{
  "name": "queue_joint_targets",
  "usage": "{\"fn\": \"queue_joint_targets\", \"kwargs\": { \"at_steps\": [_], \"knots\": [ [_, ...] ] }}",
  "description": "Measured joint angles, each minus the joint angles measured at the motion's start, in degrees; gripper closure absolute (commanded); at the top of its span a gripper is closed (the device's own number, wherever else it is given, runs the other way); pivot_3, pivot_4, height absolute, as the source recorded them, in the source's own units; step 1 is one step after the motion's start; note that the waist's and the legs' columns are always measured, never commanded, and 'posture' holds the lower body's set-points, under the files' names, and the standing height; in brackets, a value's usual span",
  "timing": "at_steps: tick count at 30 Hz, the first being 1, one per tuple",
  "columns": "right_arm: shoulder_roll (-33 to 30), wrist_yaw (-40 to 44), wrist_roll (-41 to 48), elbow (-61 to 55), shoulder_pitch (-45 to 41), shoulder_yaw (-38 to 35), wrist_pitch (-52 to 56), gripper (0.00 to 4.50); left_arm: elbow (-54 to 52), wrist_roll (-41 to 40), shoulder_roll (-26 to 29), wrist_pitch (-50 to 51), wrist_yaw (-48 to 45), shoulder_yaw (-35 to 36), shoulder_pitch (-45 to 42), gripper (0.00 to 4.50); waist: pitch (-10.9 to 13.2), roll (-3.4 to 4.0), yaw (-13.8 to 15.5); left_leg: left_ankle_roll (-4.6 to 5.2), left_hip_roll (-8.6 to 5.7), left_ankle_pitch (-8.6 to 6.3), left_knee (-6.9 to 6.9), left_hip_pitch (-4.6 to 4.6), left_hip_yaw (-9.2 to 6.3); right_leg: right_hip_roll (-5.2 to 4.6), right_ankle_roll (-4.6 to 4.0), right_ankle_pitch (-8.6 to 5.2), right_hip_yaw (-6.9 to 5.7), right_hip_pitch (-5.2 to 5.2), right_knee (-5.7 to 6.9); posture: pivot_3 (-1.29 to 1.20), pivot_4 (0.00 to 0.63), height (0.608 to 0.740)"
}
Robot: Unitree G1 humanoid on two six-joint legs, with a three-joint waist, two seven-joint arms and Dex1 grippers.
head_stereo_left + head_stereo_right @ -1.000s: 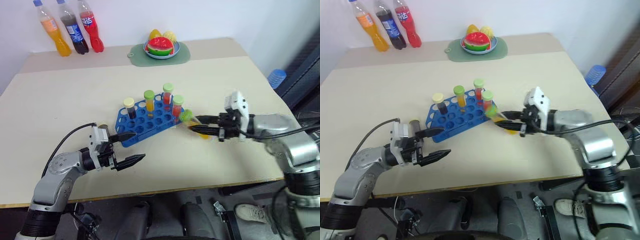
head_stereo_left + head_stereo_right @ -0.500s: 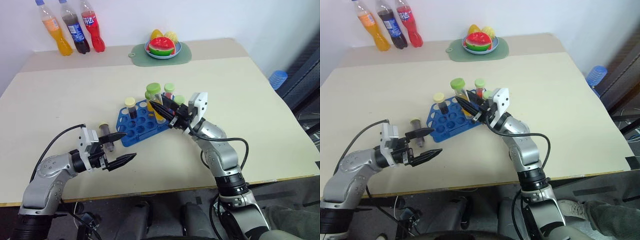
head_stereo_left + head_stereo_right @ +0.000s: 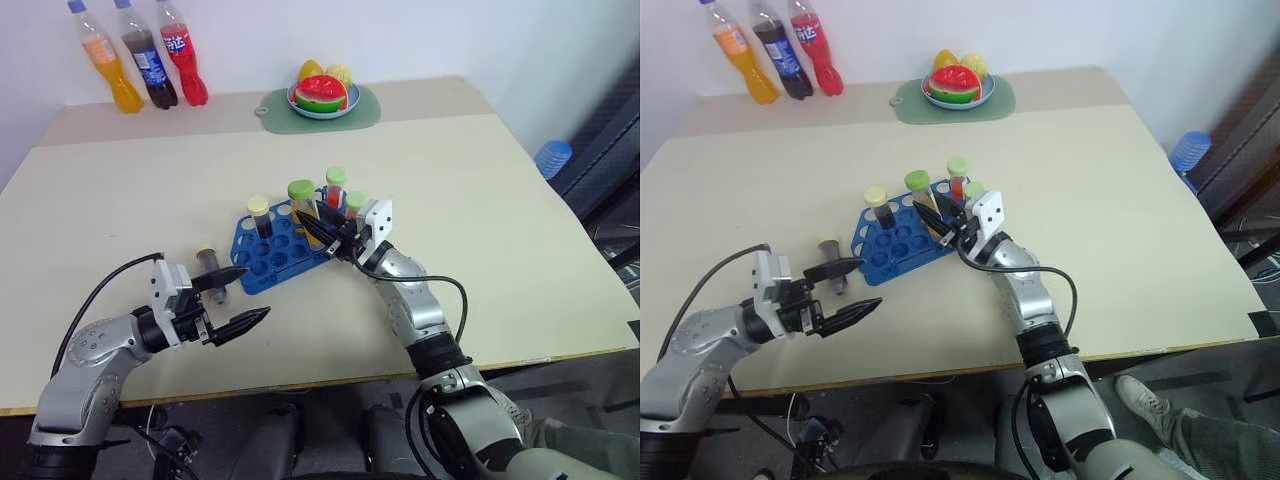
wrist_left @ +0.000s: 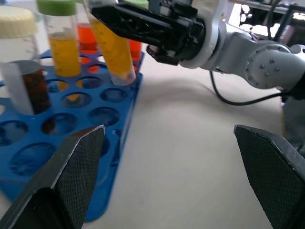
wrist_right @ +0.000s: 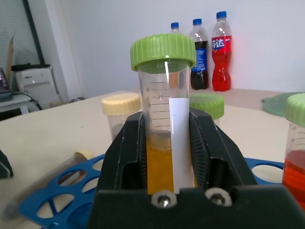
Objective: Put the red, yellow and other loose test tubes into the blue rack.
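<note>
The blue rack sits mid-table with a cream-capped dark tube, two green-capped red tubes and a green-capped yellow tube standing in it. My right gripper is shut on a second yellow tube with a green cap. It holds the tube upright over the rack's right edge; I cannot tell whether the tip is in a hole. A loose dark tube lies on the table left of the rack. My left gripper is open just in front of it, holding nothing.
Three soda bottles stand at the back left corner. A plate of fruit rests on a green mat at the back. A blue object stands off the table's right side. Bare tabletop lies right of the rack.
My right arm swung in from the right and tipped the yellow tube from lying level to upright over the rack. The left gripper drew slightly left, staying open.
</note>
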Motion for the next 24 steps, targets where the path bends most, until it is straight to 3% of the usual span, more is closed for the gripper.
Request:
{"fn": "queue_joint_targets", "kwargs": {
  "at_steps": [10, 11, 12, 16, 17, 21, 24],
  "knots": [
    [0.4, 0.6, -1.6, 8.6, -1.3, -0.6, -8.2, 3.76, -1.2, -0.1, -0.6, 0.1, 0.9, 0.0, 0.7, 0.0, 0.0, 0.01, 0.0, -0.05, 0.02, 0.0, -0.01, 0.21, 0.0, 0.04, -0.01, 0.0, 0.02, 0.17, 0.06, 0.0, 0.15, 0.74],
    [0.2, 1.3, -1.5, 8.7, -1.2, -0.7, -8.5, 2.73, -1.2, -0.3, -0.7, 0.3, 1.0, 0.0, 0.7, 0.0, 0.0, 0.01, 0.0, -0.05, 0.02, 0.0, -0.01, 0.21, 0.0, 0.03, -0.01, 0.0, 0.02, 0.17, 0.05, 0.0, 0.15, 0.74],
    [-0.1, 1.9, -1.5, 8.7, -0.9, -0.7, -8.7, 2.39, -1.2, -0.7, -0.7, 0.4, 1.0, 0.0, 0.7, 0.0, 0.0, 0.01, 0.0, -0.05, 0.02, 0.0, -0.02, 0.22, 0.0, 0.04, -0.01, 0.0, 0.02, 0.17, 0.05, 0.0, 0.15, 0.74],
    [-2.6, 2.5, -3.0, 6.5, 3.6, 0.1, -8.2, 0.22, -1.3, -2.7, -1.6, 1.7, 2.4, 0.9, 0.9, 0.0, 0.0, 0.02, 0.1, -0.05, 0.01, -0.02, -0.04, 0.21, 0.0, 0.03, -0.02, -0.01, 0.03, 0.15, 0.03, 0.0, 0.15, 0.74],
    [-3.4, 2.4, -3.4, 4.7, 4.7, 0.2, -7.5, 0.03, -1.4, -3.7, -2.1, 2.6, 3.3, 1.5, 1.0, 0.0, 0.0, 0.02, 0.0, -0.05, 0.01, -0.02, -0.03, 0.21, 0.0, 0.03, -0.02, -0.01, 0.04, 0.14, 0.03, 0.0, 0.15, 0.74],
    [-9.6, 3.2, -4.0, -9.9, 10.2, 1.4, -0.9, 0.03, -5.2, -11.6, -5.0, 10.7, 14.1, 5.6, 1.9, 0.0, 0.0, -0.01, 0.4, -0.03, 0.01, -0.04, 0.02, 0.19, -0.03, -0.02, -0.01, -0.01, 0.05, 0.18, 0.03, 0.0, 0.15, 0.74],
    [-16.3, 5.2, -3.0, -22.9, 16.3, 2.1, 8.0, 0.03, -11.4, -14.2, -6.5, 18.5, 28.9, 9.0, 3.3, 0.0, 0.0, -0.04, 0.5, -0.02, 0.01, -0.06, 0.05, 0.18, -0.04, -0.11, 0.0, -0.02, 0.05, 0.23, 0.0, 0.0, 0.15, 0.74]
  ]
}}
